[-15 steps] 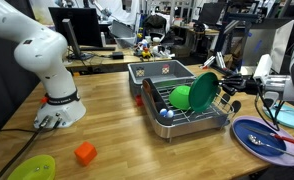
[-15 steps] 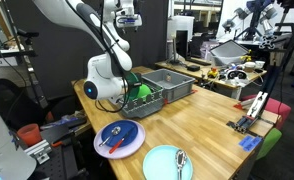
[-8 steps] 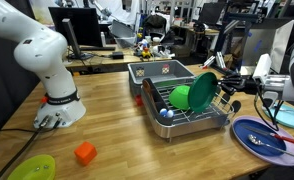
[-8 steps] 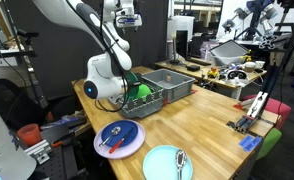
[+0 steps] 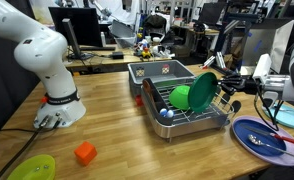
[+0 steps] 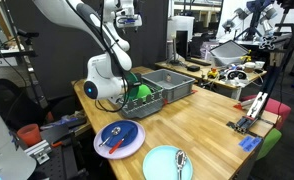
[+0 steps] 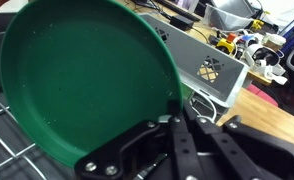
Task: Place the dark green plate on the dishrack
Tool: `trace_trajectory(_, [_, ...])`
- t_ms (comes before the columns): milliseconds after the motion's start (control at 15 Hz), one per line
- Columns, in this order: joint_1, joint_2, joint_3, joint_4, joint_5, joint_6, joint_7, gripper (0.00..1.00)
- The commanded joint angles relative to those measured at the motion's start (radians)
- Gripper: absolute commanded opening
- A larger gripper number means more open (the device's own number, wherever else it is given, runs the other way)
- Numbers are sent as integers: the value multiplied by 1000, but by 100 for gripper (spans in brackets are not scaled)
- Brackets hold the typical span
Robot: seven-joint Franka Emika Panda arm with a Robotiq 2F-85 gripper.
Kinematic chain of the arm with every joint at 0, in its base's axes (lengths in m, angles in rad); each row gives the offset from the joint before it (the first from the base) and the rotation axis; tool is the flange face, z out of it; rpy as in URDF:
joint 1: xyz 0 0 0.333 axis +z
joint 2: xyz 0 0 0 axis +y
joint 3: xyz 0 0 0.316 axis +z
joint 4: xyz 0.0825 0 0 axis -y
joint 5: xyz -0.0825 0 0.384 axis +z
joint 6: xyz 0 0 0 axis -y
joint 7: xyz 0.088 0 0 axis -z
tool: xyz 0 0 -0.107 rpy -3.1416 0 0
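The dark green plate point(image 5: 203, 92) stands on edge in the dishrack point(image 5: 192, 120), leaning beside a bright green bowl point(image 5: 180, 97). In the wrist view the plate point(image 7: 77, 80) fills the upper left. My gripper point(image 7: 182, 128) is at the bottom of that view, at the plate's lower rim. Its fingers are nearly closed on the plate's rim, holding it. In an exterior view the hand point(image 6: 123, 25) hangs above the rack point(image 6: 139, 96). In the exterior view that shows the plate standing in the rack, the gripper is at the right, holding the plate's edge.
A grey tub with lattice openings in its walls stands right behind the rack and shows in the wrist view point(image 7: 212, 65). A purple plate with utensils point(image 5: 262, 135), a lime plate point(image 5: 32, 168), an orange block point(image 5: 84, 153) and a pale blue plate point(image 6: 169, 162) with a spoon lie on the wooden table.
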Motion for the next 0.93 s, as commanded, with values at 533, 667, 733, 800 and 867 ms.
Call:
trace_trajectory(533, [-7, 0, 5, 1, -3, 1, 0, 6])
trace_trajectory(667, [-7, 0, 5, 1, -3, 1, 0, 6])
trace_trajectory(733, [-11, -5, 2, -6, -3, -3, 0, 1])
trace_trajectory(800, [-13, -11, -2, -13, -3, -4, -8, 1])
trace_trajectory(867, [-17, -18, -7, -19, -3, -7, -15, 1])
